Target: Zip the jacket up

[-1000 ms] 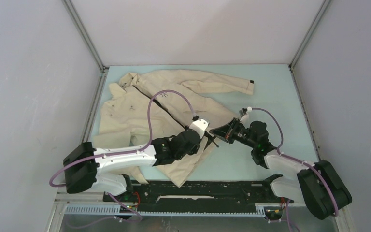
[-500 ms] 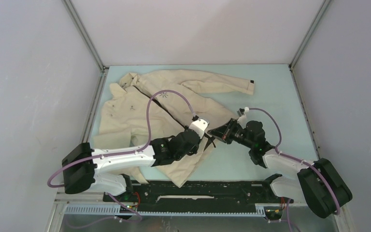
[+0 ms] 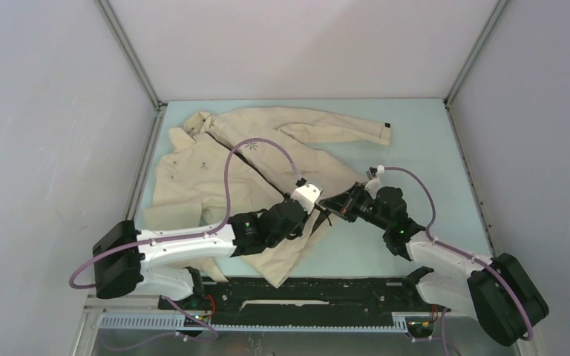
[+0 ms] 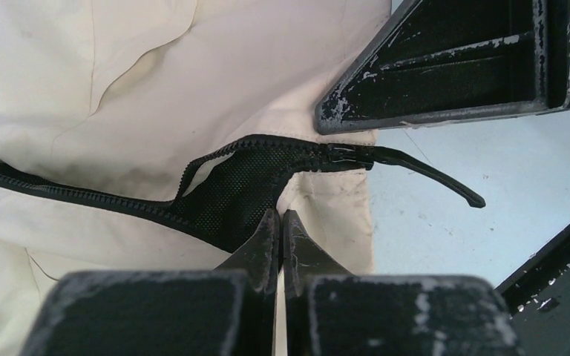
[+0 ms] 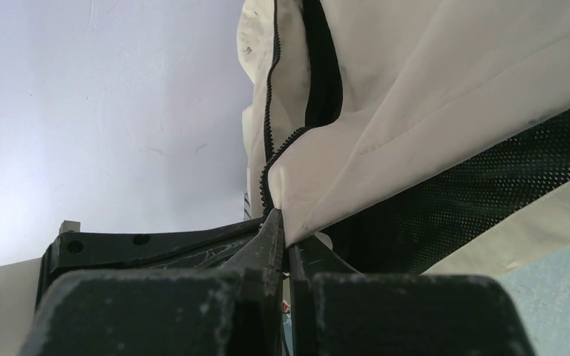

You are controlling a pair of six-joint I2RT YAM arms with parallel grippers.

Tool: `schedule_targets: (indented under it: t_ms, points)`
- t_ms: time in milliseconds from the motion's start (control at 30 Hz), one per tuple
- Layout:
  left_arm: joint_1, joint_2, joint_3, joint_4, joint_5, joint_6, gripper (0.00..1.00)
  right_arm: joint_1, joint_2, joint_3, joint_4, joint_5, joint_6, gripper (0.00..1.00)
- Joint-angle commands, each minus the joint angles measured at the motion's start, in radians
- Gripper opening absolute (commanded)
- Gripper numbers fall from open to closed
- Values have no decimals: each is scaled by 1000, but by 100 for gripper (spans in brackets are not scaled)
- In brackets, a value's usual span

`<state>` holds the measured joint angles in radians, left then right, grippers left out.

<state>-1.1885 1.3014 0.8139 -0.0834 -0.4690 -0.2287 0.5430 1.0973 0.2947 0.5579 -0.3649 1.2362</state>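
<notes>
The beige jacket [image 3: 215, 174] lies spread on the teal table, front open, its dark zipper running diagonally. My left gripper [image 3: 320, 213] and right gripper [image 3: 332, 204] meet at the jacket's lower hem. In the left wrist view my left gripper [image 4: 280, 216] is shut on the front opening's edge beside the black mesh lining. The zipper slider [image 4: 345, 154] sits at the bottom end of the zipper, and its pull tab [image 4: 430, 174] sticks out right. In the right wrist view my right gripper [image 5: 286, 226] is shut on a corner of the jacket [image 5: 430, 89] beside the zipper teeth [image 5: 271, 111].
The teal table [image 3: 415, 141] is enclosed by grey walls left, right and back. One sleeve with a black cuff tab [image 3: 386, 126] reaches toward the back right. A black rail [image 3: 312, 293] runs along the near edge. The right gripper's finger [image 4: 453, 74] looms close in the left wrist view.
The right gripper has barely moved, still beside the left gripper at the hem. The left arm has shifted only slightly. Both stay shut.
</notes>
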Motion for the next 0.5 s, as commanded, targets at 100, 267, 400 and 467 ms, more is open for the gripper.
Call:
schedule_targets:
  t_ms: [100,267,400,467]
  points:
    - [-28,-17,20,90,7,60,0,9,-59,69,-79,40,-57,0]
    - [-34,-3,30,54,7,81,0,7,-66,89,-123,28,-92,0]
    - [-34,-2,32,29,-15,114,0,-1,-100,103,-207,33,-148,0]
    - [-34,-1,26,38,-3,124,0,-3,-115,103,-224,36,-161,0]
